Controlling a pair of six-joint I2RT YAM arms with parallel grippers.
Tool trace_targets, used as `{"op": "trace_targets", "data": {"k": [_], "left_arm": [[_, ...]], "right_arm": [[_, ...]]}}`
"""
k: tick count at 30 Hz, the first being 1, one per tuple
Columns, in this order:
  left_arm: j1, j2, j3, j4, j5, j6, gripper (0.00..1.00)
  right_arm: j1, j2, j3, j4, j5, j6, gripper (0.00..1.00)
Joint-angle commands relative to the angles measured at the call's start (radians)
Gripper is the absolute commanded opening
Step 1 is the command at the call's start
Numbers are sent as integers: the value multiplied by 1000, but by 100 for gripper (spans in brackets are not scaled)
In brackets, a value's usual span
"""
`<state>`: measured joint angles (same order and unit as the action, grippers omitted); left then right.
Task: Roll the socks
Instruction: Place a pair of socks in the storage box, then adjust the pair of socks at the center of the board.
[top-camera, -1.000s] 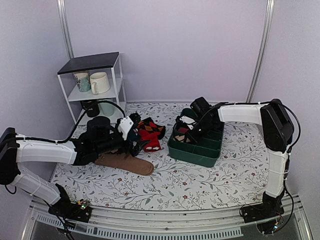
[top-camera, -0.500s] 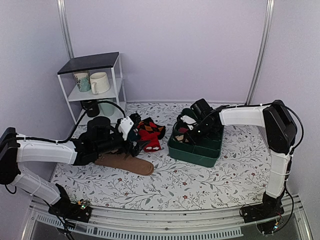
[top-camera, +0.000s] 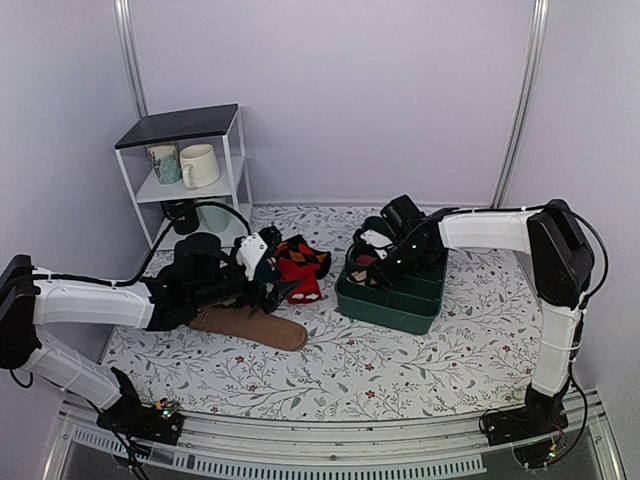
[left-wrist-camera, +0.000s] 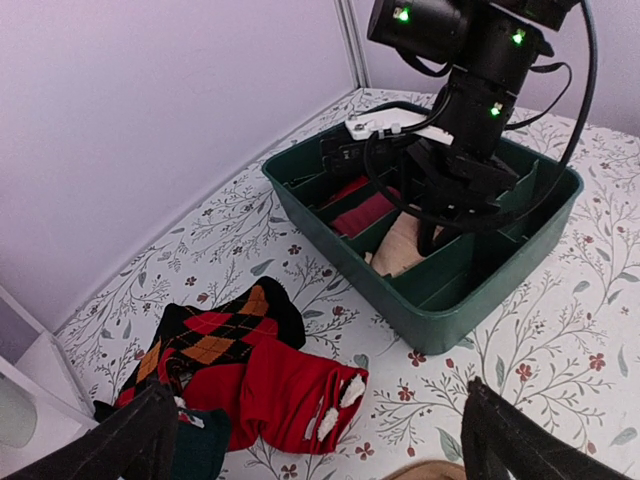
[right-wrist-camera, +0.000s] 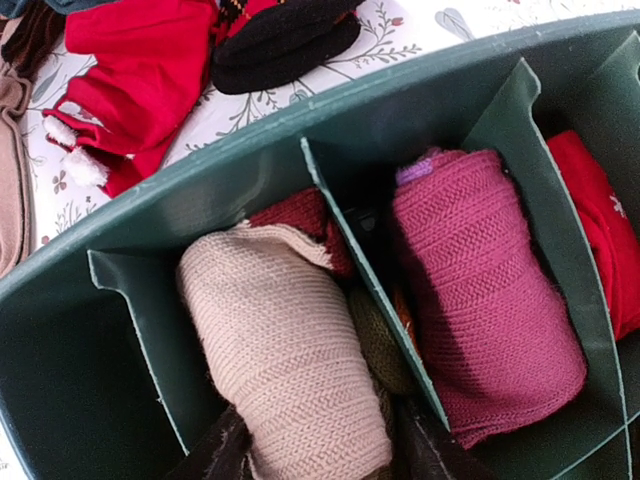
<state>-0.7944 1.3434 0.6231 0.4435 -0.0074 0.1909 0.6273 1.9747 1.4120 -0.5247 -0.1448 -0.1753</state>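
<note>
The socks are a beige knit roll with maroon and olive showing at its side. They lie in a middle compartment of the green bin. They also show in the left wrist view. My right gripper reaches down into the bin, and its fingers press on either side of the roll. It also shows from above. My left gripper is open and empty. It hovers over the table left of the bin, next to the red-and-black argyle socks.
A plain brown sock lies flat under my left arm. The argyle socks lie left of the bin. The bin also holds a magenta roll and a red item. A white shelf with mugs stands at the back left.
My right gripper has shifted slightly within the bin, still around the roll. The left arm has not moved.
</note>
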Motion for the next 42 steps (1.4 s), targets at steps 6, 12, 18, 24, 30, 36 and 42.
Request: {"op": "trace_targets", "data": {"k": [6,12,18,24,30,36,42], "left_arm": [[14,6,1,8,8,13,99],[15,8,0,8,3,18,99],[15,14,4,8,7,17,100],[14,14,7,7,7,15,99],[14,15,12,8,14,11,99],[14,22,24,-1,21,9,99],[14,26,27,-9,1,-4,99]], "right_arm": [[-39,-30,-28,-141,-75,-16,52],[-50,-78,-21,-147,-134,-29,53],[-53,-147,-9,-145,-165,-37,54],[-54,-201,27,-104,-152,19,43],[-53,-137,40,-90,-247,56,13],[-53,-79,9,-39,-303,87,11],[-53,-8,-44,-15,-263,112,11]]}}
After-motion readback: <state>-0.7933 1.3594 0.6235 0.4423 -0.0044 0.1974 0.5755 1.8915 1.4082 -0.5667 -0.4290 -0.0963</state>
